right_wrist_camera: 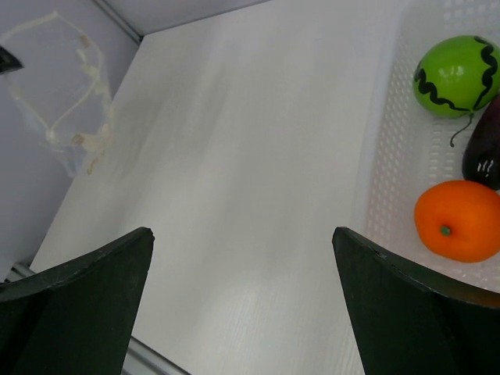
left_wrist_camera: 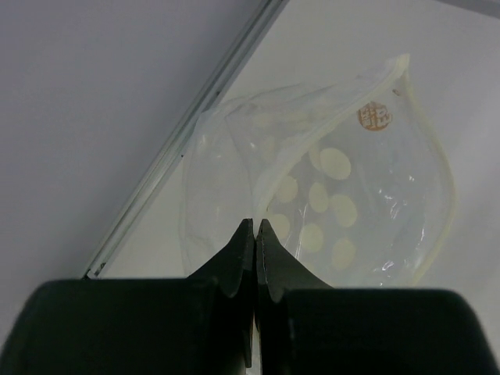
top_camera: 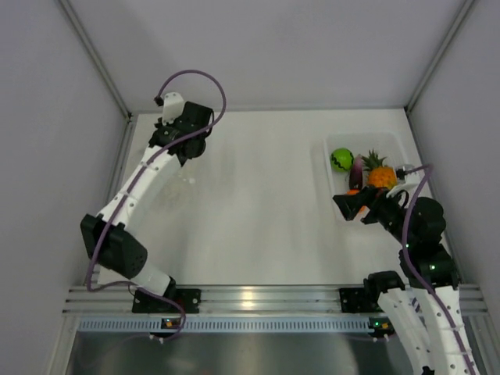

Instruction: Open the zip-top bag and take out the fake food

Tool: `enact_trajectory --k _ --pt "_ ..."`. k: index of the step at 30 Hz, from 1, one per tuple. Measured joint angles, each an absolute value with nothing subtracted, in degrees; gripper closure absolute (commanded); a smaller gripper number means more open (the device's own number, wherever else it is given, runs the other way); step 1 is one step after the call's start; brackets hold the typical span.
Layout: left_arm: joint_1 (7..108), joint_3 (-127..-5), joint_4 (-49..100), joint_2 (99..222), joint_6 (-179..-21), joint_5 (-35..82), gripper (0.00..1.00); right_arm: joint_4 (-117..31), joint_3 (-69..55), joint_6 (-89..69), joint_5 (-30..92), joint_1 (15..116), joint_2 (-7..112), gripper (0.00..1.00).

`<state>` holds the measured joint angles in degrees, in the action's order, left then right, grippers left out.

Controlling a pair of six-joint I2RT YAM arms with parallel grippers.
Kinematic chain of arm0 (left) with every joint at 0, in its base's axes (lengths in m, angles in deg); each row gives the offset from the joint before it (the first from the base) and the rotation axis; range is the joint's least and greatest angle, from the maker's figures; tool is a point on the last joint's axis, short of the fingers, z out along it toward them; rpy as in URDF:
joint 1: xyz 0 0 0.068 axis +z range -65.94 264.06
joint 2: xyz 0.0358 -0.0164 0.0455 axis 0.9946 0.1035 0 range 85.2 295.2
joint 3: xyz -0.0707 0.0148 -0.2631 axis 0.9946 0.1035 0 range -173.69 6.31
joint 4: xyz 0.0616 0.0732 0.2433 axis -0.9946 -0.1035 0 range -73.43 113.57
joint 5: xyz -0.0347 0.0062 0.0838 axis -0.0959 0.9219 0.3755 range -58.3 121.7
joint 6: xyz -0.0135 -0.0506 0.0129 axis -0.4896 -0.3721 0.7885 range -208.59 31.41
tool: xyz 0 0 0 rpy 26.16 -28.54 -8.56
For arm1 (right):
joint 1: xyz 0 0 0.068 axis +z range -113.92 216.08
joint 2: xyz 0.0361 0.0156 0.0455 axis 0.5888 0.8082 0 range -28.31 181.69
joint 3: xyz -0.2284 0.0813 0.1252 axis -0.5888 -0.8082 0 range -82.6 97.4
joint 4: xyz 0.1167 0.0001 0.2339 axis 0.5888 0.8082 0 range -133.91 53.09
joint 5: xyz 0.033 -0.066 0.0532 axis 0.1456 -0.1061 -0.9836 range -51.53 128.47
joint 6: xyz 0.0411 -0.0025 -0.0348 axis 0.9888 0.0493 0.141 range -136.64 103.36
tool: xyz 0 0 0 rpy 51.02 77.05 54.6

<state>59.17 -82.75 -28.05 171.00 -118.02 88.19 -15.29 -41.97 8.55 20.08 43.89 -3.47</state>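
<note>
Top view: left gripper [top_camera: 186, 142] reaches far out, the zip-top bag [top_camera: 178, 186] dangling faintly below its jaws. Right gripper [top_camera: 353, 205] is spread wide just short of the tray [top_camera: 391, 144] holding the fake food [top_camera: 367, 170]. Left wrist: jaws closed, pinching the bag's rim; the pouch balloons beyond the tips and looks empty. Right wrist: nothing between my jaws; green ball [right_wrist_camera: 457, 76], eggplant [right_wrist_camera: 486, 144] and orange [right_wrist_camera: 458, 220] lie to their right, the bag far left. The film reads light, limp and slick, so I'd grip the stiffer zip strip.
</note>
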Motion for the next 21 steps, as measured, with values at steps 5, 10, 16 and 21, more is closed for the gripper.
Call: enact_trajectory --k 5,10,16,21 --pt "65.3 -93.2 -28.0 185.1 -115.8 84.0 1.0 -14.5 -42.1 8.9 15.9 43.9 -7.9 0.01" --pt "69.0 -106.1 -27.9 200.6 -113.1 77.6 0.66 -13.1 -42.1 8.6 15.7 43.9 -10.3 0.0" --pt "69.1 -111.1 -28.5 206.6 -112.3 69.2 0.2 -9.3 -42.1 6.3 16.1 43.9 -10.6 0.01" --pt "69.0 -113.9 -28.7 202.6 -113.5 62.2 0.02 -7.0 -42.0 5.0 17.5 43.9 -10.6 0.01"
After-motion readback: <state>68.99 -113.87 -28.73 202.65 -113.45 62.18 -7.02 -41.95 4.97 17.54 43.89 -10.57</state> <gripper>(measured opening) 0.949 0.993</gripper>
